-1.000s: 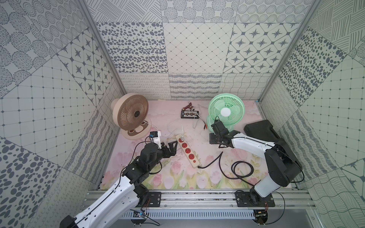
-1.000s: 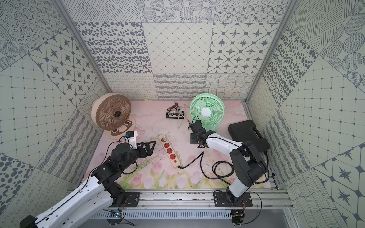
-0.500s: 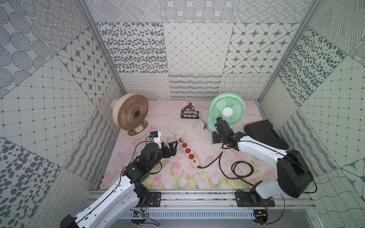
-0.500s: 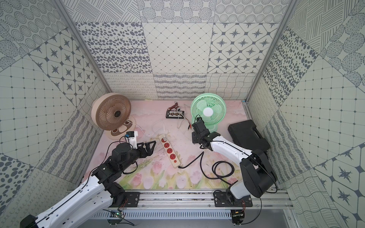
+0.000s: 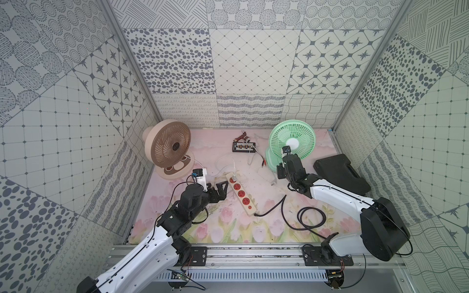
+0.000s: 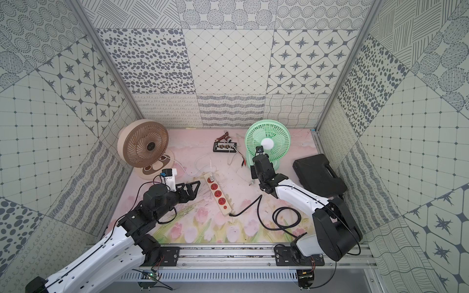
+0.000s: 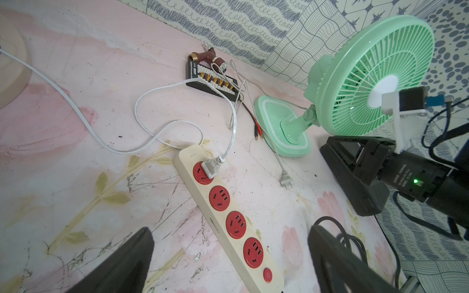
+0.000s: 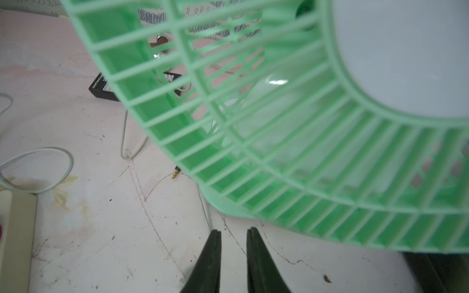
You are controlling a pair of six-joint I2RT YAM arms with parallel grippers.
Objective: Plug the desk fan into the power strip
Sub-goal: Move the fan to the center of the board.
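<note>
We find the power strip (image 5: pixel 241 194) lying flat at the centre of the mat in both top views, slanting from upper left to lower right. We count four red sockets on it and one red button (image 7: pixel 267 274) at its lower end. There a black cord (image 5: pixel 272 208) leaves and coils to the right. The uppermost socket holds a white plug (image 7: pixel 212 166), whose cord runs up-left toward the beige-and-brown fan (image 5: pixel 168 147). The green desk fan (image 5: pixel 291 142) stands upright at the mat's upper right. Its own plug (image 7: pixel 286 181) lies loose on the mat, right of the strip and apart from it.

The right gripper (image 8: pixel 233 229) sits low before the green fan's base. Its fingers are drawn nearly together, with a thin strip of mat showing between them. The left gripper (image 7: pixel 229 229) sits just left of the strip, fingers spread wide.

The surface is a scratched pink mat (image 5: pixel 215 228) printed with tulips. Three walls of grey-patterned panels box it in, and an aluminium rail (image 5: pixel 253 253) runs along the bottom. We count two fans, one strip, one black terminal board (image 5: pixel 244 147), one black case (image 5: pixel 340 175) and two arms.
</note>
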